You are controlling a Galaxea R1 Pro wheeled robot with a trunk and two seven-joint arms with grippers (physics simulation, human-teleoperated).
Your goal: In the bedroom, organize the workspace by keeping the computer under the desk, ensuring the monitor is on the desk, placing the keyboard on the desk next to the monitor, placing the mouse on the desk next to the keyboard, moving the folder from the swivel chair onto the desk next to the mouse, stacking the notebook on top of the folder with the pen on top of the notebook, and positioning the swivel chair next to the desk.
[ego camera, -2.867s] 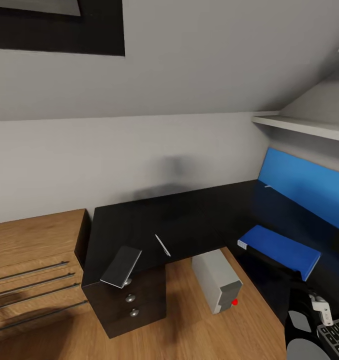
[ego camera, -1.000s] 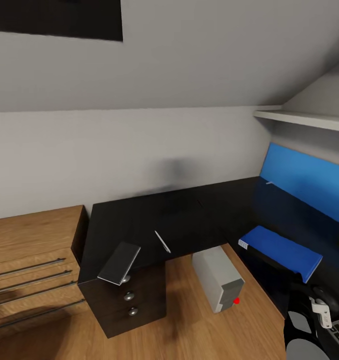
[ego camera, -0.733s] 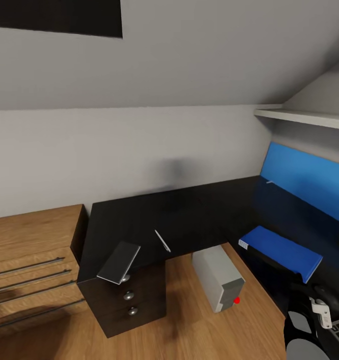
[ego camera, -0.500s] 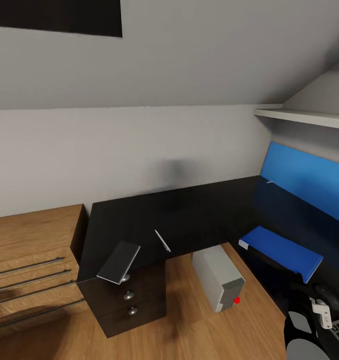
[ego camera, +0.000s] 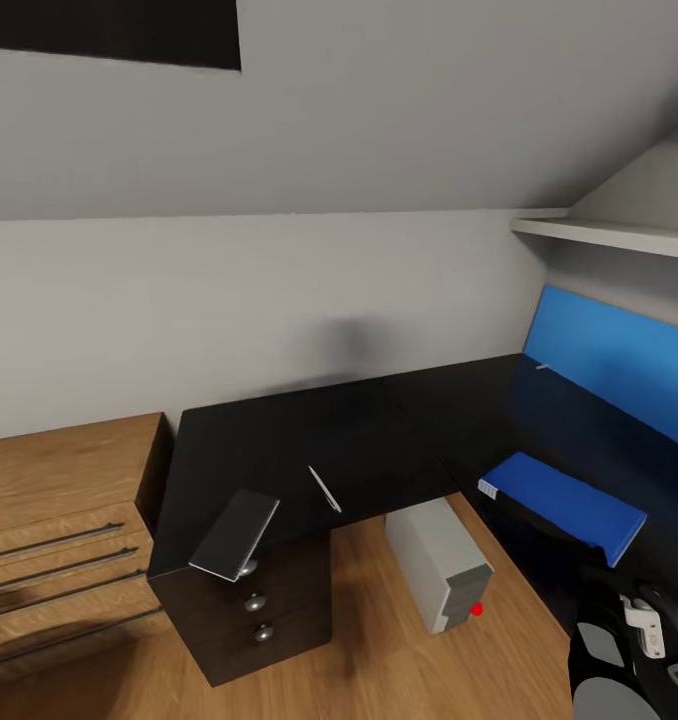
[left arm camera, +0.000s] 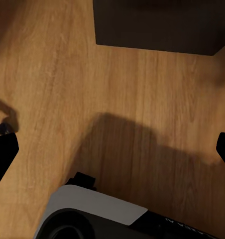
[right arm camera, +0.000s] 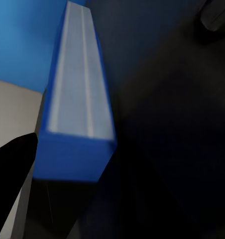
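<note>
Fingers wide over bare floor on the left; right fingers' state cannot be told
In the left wrist view the left fingers (left arm camera: 3,154) sit far apart above the wooden floor (left arm camera: 67,74); in the right wrist view one dark right finger (right arm camera: 10,172) shows beside the folder (right arm camera: 80,99). In the head view the folder (ego camera: 564,500) is held above the worktop (ego camera: 379,440) at right, the computer (ego camera: 441,562) under it, a grey notebook (ego camera: 234,533) overhanging the drawer corner at lower left, a pen (ego camera: 325,489) just beside
</note>
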